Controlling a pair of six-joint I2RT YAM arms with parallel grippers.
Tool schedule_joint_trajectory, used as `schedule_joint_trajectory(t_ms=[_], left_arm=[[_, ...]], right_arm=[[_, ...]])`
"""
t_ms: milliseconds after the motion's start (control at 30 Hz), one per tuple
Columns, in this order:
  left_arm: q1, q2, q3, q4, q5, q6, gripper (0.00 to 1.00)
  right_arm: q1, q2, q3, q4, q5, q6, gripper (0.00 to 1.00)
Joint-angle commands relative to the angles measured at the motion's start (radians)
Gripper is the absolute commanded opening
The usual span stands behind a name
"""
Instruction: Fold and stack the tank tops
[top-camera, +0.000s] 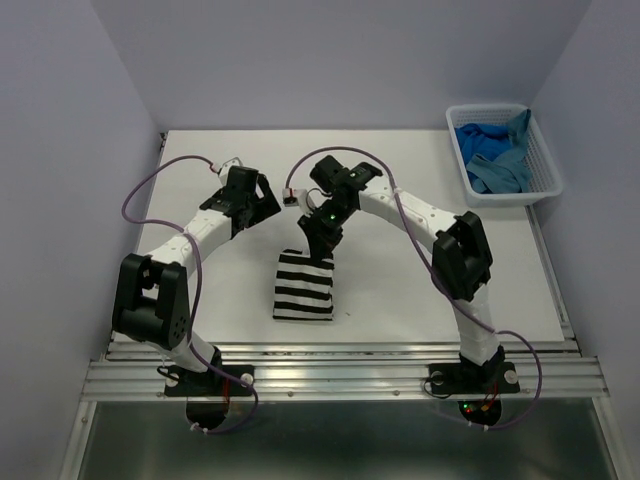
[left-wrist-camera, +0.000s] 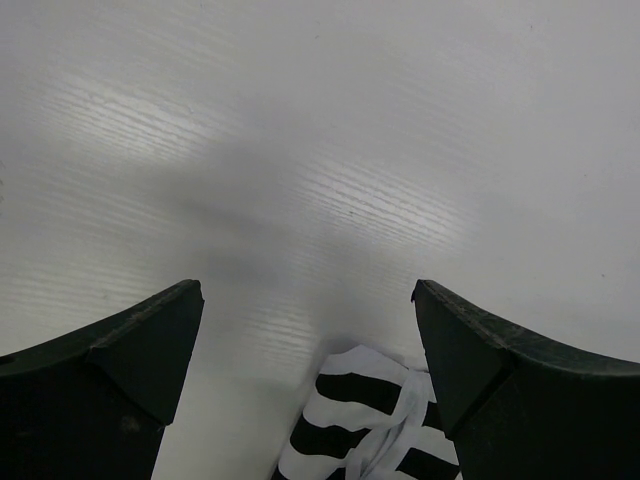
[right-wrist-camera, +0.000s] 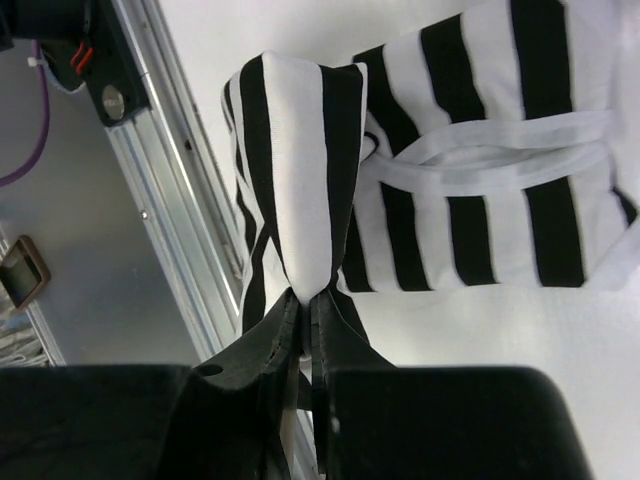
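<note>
Pinching a lifted fold of the striped tank top (right-wrist-camera: 300, 170), the right gripper (right-wrist-camera: 305, 300) is clamped on the cloth near the middle of the table (top-camera: 420, 290). The left gripper (left-wrist-camera: 307, 290) hangs just beside it with jaws spread wide, and the blue tank tops (top-camera: 495, 155) lie in the basket (top-camera: 515, 197).

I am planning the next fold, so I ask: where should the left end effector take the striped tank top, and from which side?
Probably the far left corner of the striped tank top, approached from above on its left. The right end effector pinches the raised far edge, and the open left end effector hovers beside that corner.
</note>
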Motion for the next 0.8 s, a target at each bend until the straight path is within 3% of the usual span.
schedule_joint_trajectory(t_ms=[0,500,767], left_arm=[[0.002,-0.033,0.002,0.023,-0.010,-0.004,0.99],[-0.002,-0.087,-0.070,0.062,0.062,0.023,0.99],[-0.032,-0.095,-0.114,0.105,0.128,0.030,0.99]], right_arm=[[-0.045,0.055,0.105,-0.036,-0.056,-0.080,0.07],[-0.148,0.241,0.279,-0.033,-0.046,-0.198,0.08],[-0.157,0.269,0.236,0.083,0.078,-0.284,0.17]])
